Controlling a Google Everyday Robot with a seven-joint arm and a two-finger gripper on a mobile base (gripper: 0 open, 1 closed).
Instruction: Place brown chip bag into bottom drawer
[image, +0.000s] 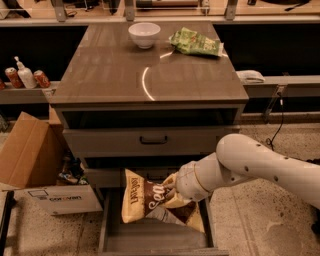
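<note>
The brown chip bag, dark brown in the middle with pale yellow ends and white lettering, hangs tilted over the open bottom drawer, its lower edge just above the drawer floor. My gripper is at the bag's right side, at the end of the white arm that reaches in from the right, and holds the bag. The bag and wrist hide the fingertips. The bottom drawer is pulled out at the foot of the cabinet and its tray shows below the bag.
On the cabinet top stand a white bowl and a green bag. The middle drawer with its black handle is shut. A cardboard box sits on the floor at left. Cans and a bottle stand on a left shelf.
</note>
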